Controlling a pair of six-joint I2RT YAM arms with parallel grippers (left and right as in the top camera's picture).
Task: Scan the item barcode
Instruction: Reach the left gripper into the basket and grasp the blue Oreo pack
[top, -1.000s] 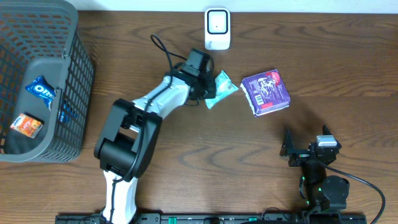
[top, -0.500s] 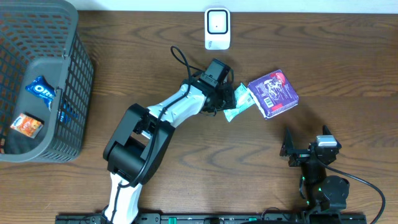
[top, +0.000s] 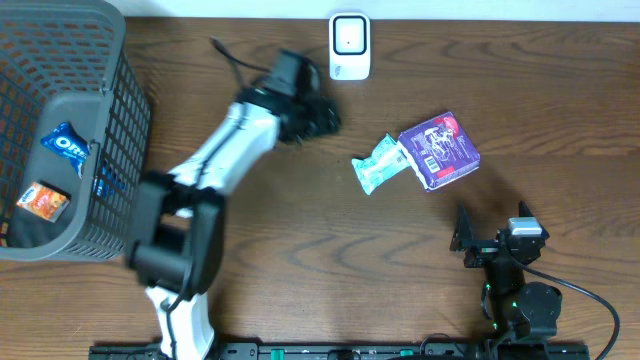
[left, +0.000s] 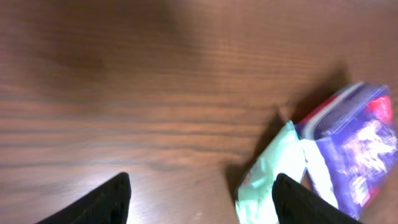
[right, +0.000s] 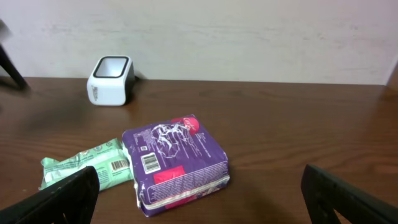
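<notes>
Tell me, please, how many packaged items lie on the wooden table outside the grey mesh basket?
2. A mint-green plastic packet lies right of centre; a purple wrapped pack lies against its right end. The left arm could hide something small.

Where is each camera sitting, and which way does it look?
Overhead: above the table, looking straight down on basket, scanner, left arm, right arm.
Left wrist: on the left arm, looking down at the table past the open left gripper.
Right wrist: low on the right arm, looking across to the wall past the open right gripper.
Shared: all see the green packet beside the purple pack.
</notes>
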